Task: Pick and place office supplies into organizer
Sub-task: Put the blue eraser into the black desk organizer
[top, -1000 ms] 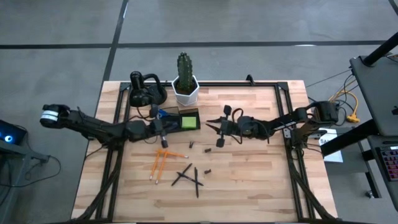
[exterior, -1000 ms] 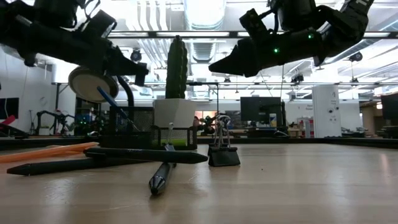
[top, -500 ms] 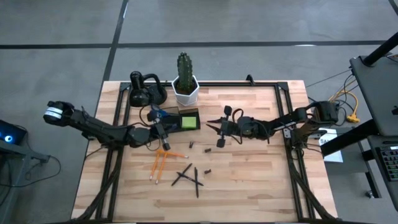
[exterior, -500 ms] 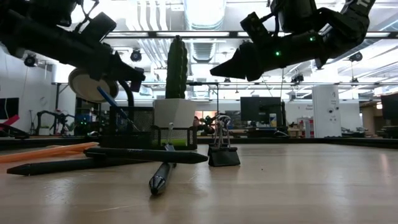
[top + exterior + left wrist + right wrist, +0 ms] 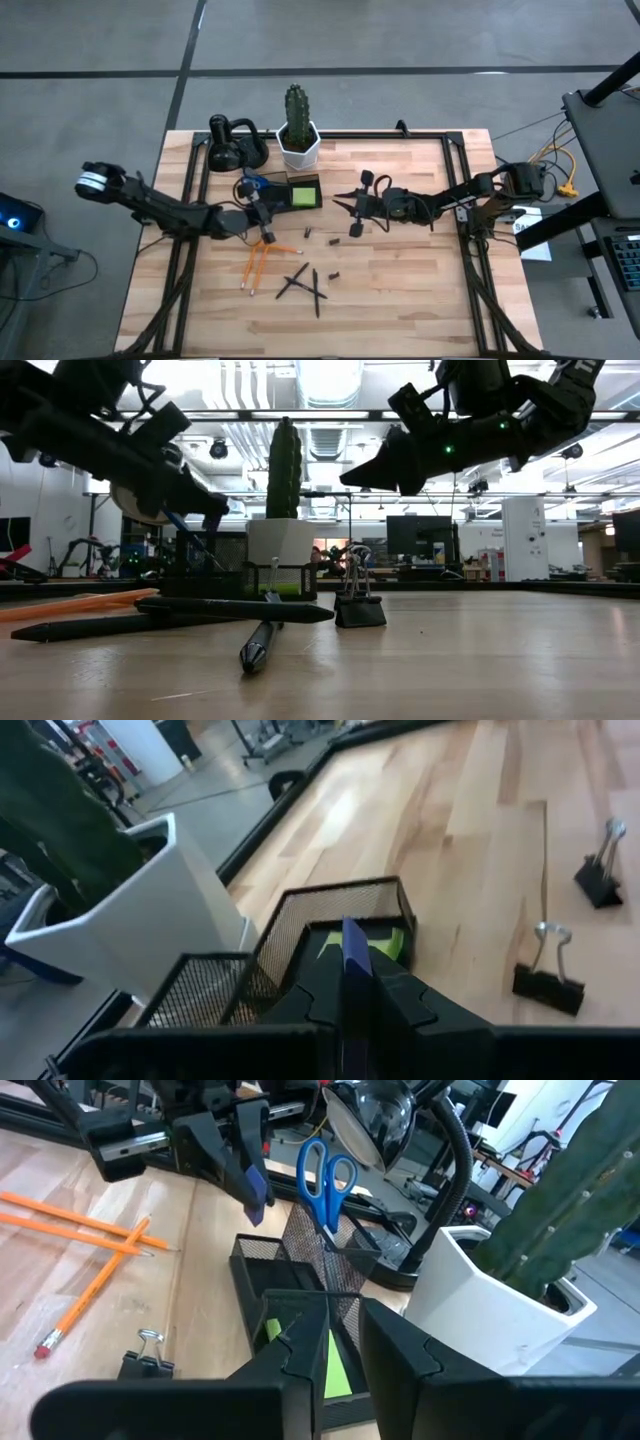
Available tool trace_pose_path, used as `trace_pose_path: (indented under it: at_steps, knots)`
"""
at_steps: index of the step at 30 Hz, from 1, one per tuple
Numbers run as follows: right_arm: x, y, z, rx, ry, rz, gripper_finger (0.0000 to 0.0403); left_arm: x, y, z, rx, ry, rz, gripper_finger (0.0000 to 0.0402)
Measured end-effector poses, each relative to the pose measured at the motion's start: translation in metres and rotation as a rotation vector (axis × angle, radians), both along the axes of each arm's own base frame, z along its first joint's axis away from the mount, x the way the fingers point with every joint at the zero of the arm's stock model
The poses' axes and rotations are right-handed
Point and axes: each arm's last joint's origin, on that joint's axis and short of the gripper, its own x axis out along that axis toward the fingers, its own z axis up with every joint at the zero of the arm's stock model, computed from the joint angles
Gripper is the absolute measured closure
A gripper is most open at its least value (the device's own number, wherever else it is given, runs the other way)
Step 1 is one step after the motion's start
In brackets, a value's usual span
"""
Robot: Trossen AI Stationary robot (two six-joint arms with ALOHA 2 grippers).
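The dark mesh organizer stands by the white cactus pot, with blue-handled scissors upright in one compartment and a lime-green sticky-note pad in another. My left gripper hovers just near-left of the organizer, shut on a small purple-blue piece. My right gripper hovers right of the organizer, nearly shut and empty, pointing at it. Orange pencils, black pens and small dark binder clips lie flat on the table. My left gripper pinches the purple-blue piece between its two fingers, the thin edge showing in the gap. The fingers slant down from the table's left. The piece sticks out past the fingertips and hangs clear of the table.
A white hexagonal pot with a tall cactus stands behind the organizer. A black rounded gadget stands to its left. Two binder clips lie to the right of the organizer. Bare wood lies to the right and near.
My left gripper has gone down and a little toward the table's near edge, tipping its fingers lower, still shut on the purple-blue piece. My right gripper has kept still.
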Motion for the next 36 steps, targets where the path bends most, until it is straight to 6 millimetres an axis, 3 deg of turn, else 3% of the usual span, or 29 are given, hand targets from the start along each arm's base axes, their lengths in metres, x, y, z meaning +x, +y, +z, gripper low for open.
trace_pose_path:
  at_steps: [11, 36]
  knots:
    - [-0.001, 0.0, -0.002, -0.01, 0.01, 0.002, 0.0355, 0.005, -0.001, -0.021, 0.034, 0.148, 0.007, 0.0393]
    - [-0.001, 0.0, -0.001, -0.027, 0.01, 0.008, 0.0355, 0.011, 0.001, -0.033, 0.12, 0.245, 0.117, 0.0393]
